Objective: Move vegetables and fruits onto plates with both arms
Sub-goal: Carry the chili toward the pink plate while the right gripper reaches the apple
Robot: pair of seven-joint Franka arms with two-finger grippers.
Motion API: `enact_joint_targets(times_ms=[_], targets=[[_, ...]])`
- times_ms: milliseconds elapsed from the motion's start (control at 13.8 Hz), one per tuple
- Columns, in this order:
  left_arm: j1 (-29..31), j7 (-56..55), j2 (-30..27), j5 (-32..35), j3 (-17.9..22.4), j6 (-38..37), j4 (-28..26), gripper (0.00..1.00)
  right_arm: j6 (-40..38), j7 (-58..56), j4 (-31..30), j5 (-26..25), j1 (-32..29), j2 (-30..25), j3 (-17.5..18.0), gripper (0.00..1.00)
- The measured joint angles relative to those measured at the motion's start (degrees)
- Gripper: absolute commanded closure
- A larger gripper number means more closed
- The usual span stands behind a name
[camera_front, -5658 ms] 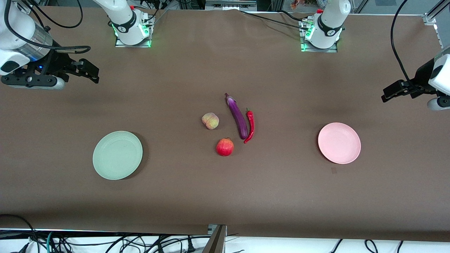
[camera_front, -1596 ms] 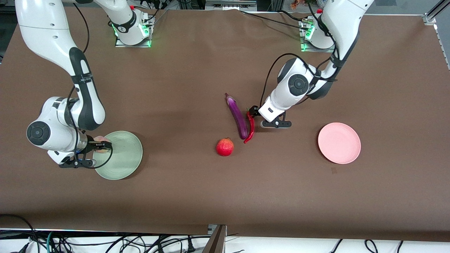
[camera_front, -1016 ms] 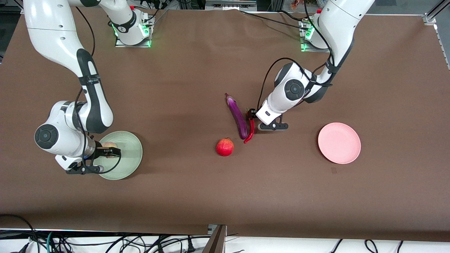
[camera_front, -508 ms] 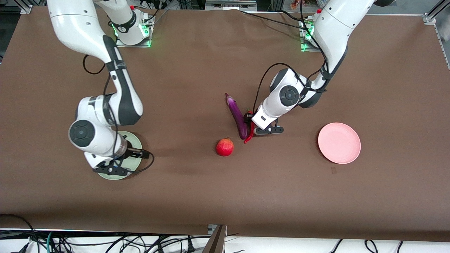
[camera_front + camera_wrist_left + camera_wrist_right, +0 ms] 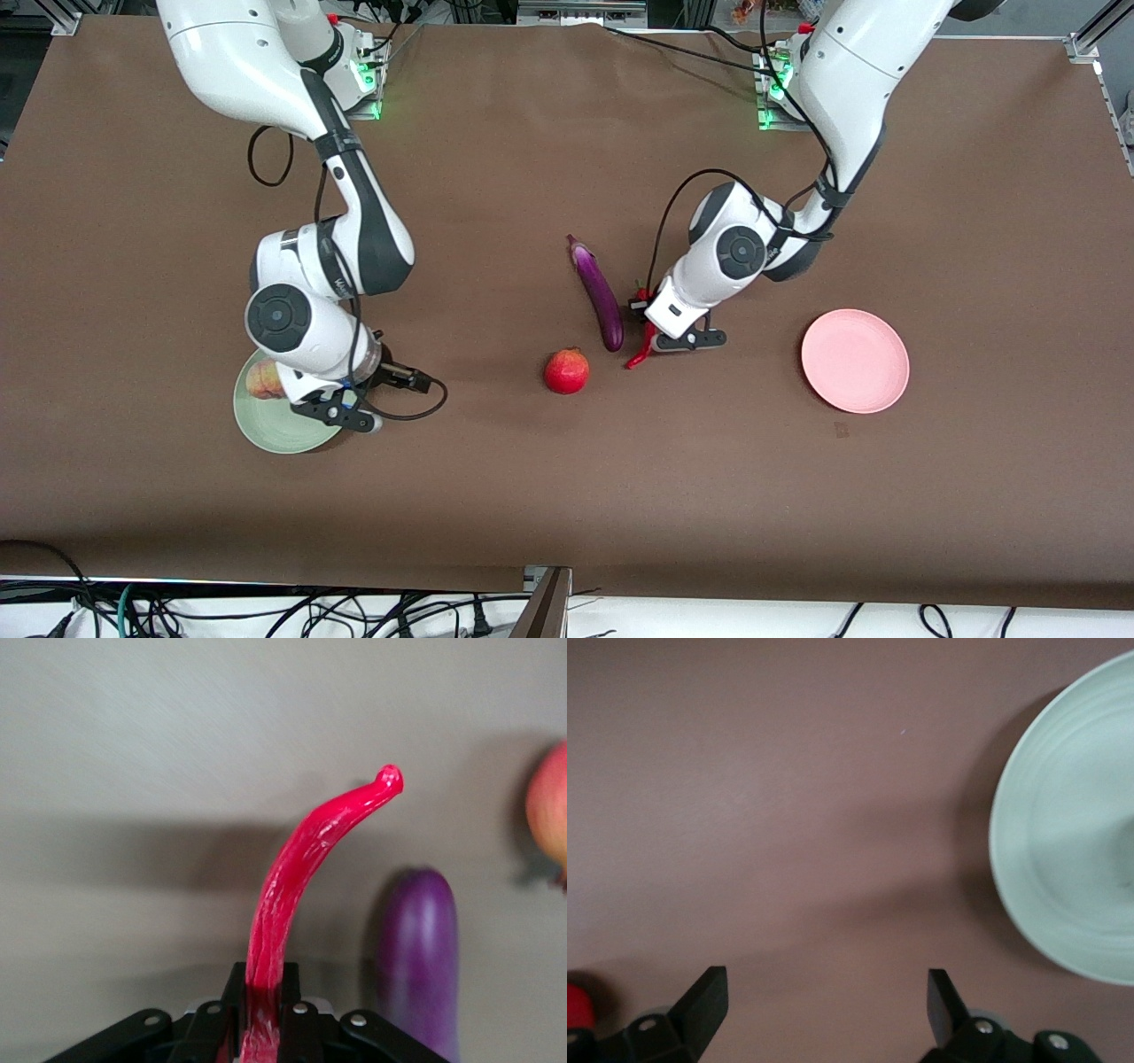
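The peach (image 5: 262,379) lies on the mint green plate (image 5: 275,431), which also shows in the right wrist view (image 5: 1063,859). My right gripper (image 5: 409,380) (image 5: 824,992) is open and empty over bare table beside that plate, toward the red fruit (image 5: 567,370) (image 5: 574,1005). My left gripper (image 5: 644,312) (image 5: 264,992) is shut on the red chili pepper (image 5: 638,354) (image 5: 301,868), just beside the purple eggplant (image 5: 601,297) (image 5: 416,966). The red fruit (image 5: 549,815) lies past the eggplant's end. The pink plate (image 5: 855,361) is bare.
The brown table cloth (image 5: 567,496) is open toward the front camera. The arm bases (image 5: 802,89) stand along the edge farthest from the front camera. Cables hang past the near edge.
My right gripper has left the peach on the green plate and moved off it toward the middle. My left gripper has closed on the chili and drawn it slightly away from the eggplant.
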Motion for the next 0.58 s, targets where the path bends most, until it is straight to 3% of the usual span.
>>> enact_joint_targets(times_ms=[218,435,580], targets=[[6.63,0.11,-4.38,5.34,0.9,-9.37,2.7,1.0,1.79,8.55,1.4,0.06,0.61,0.82,3.31,0.01],[15.7,4.52,-7.92,13.24,1.23,-26.09,10.93,1.0,7.17,18.45,2.59,0.09,2.64,3.26,5.81,0.01],[21.83,11.34,-8.41,14.38,1.47,-30.24,14.17,1.0,12.37,25.81,3.72,0.09,5.95,5.97,6.02,0.01]])
